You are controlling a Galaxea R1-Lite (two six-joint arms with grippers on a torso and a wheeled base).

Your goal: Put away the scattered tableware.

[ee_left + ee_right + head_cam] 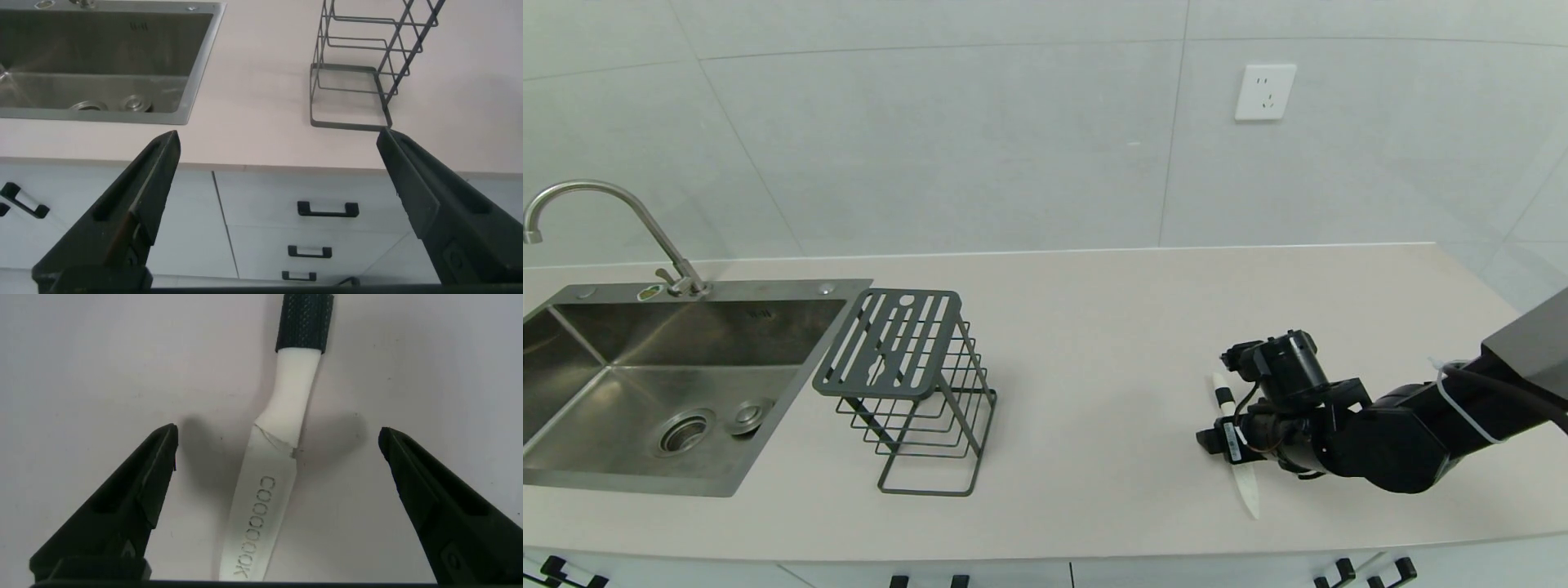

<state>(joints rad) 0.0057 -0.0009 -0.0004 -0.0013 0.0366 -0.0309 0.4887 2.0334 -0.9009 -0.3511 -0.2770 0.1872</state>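
A flat, smooth white knife with a knurled black band lies near the counter's front right edge, between the right gripper's wide-spread fingers, untouched. The left gripper is spread wide and empty.

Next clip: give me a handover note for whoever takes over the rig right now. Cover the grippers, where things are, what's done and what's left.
Right gripper: open, low over the knife, one finger on each side, not gripping it.
Left gripper: open and holding nothing, out past the counter's front edge, facing the rack.
Knife: flat on the counter, to the right, well away from the rack. The rack stands beside the sink.
Done: nothing put away yet.
Left: close on the knife, lift it and stow it, probably in the rack.
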